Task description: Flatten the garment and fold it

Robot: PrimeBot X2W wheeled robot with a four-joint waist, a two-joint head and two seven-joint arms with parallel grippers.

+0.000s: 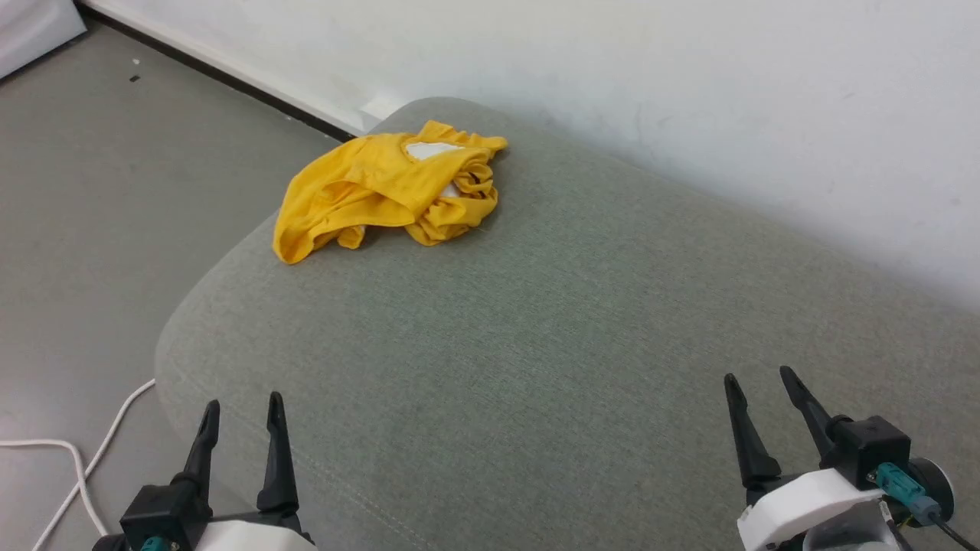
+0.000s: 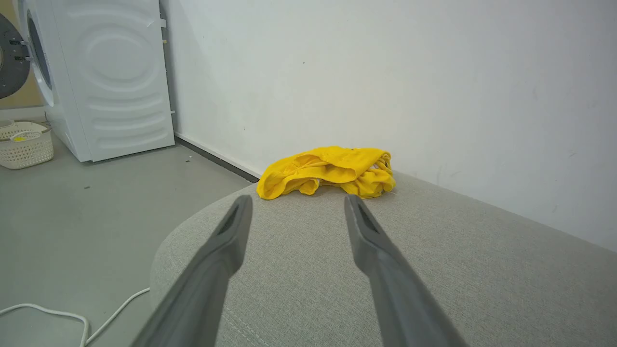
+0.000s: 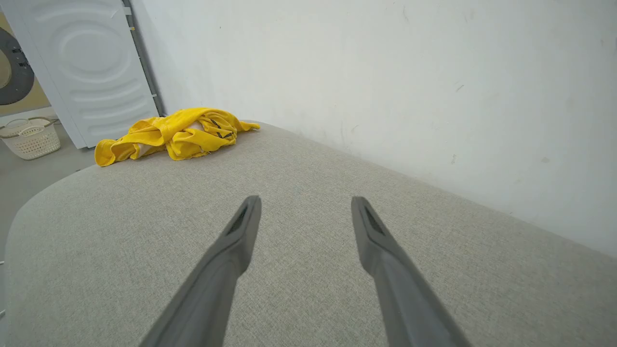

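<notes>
The garment (image 1: 387, 187) is a bright yellow T-shirt lying crumpled in a heap at the far left corner of a grey-green cushioned surface (image 1: 551, 329). A white patch shows at its top. It also lies ahead in the left wrist view as the garment (image 2: 328, 172), and far to the left in the right wrist view as the garment (image 3: 168, 134), where black marks show on it. My left gripper (image 1: 242, 408) is open at the near left edge of the cushion, empty. My right gripper (image 1: 759, 380) is open at the near right, empty. Both are well short of the garment.
A white wall (image 1: 689, 92) runs along the cushion's far side. Grey floor (image 1: 92, 191) lies to the left, with a white cable (image 1: 84, 459) on it. A white washing machine (image 2: 111, 77) and a pale laundry basket (image 2: 26, 144) stand beyond.
</notes>
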